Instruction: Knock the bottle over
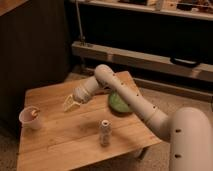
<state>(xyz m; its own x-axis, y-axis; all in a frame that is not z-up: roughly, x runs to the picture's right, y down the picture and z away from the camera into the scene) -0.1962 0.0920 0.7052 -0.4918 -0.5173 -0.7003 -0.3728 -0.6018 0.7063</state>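
Here's the tool [70,103], hanging over the bench [60,145] left of centre and touching nothing I can see. Whether it's apart or together, I cannot tell. The bottle [104,132] stands upright near the front edge, apart from the tool. 1 white cup [29,119] at far left has something brownish in it.

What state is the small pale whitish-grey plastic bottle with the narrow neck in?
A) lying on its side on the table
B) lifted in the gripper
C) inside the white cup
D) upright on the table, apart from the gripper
D: the small pale whitish-grey plastic bottle stands upright near the front of the light wooden table. The gripper is above the tabletop, behind and to the left of the bottle, not touching it.
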